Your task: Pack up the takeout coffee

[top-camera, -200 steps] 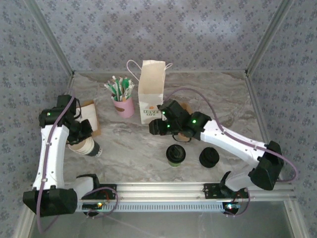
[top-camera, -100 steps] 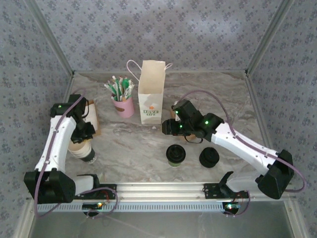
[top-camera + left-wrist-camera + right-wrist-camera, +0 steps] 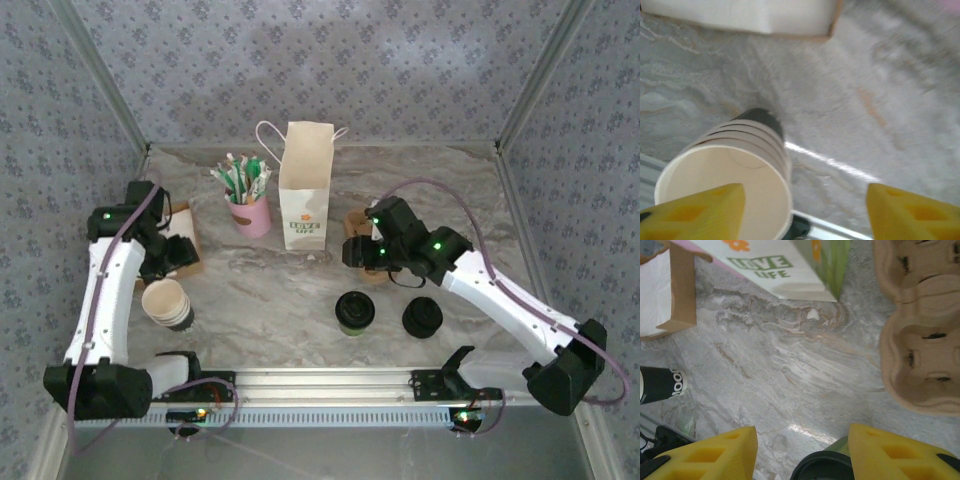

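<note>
One lidded cup, the takeout coffee (image 3: 354, 312), stood on the table (image 3: 270, 290), just beside the loose black lids (image 3: 422, 317) and apart from the white bag (image 3: 305, 187); your right pincer (image 3: 801, 436) hung close by it, jaws apart and empty. Had you closed on the lid rather than the cup wall, I judged the lid could have popped off or the cup tipped and spilled. Your left pincer (image 3: 805, 200), wide and empty over the stack of lidless cups (image 3: 725, 175), risked toppling it.

Marble table (image 3: 260, 290) holds bag (image 3: 304, 190), takeout coffee (image 3: 354, 312), perhaps lids (image 3: 422, 317).
</note>
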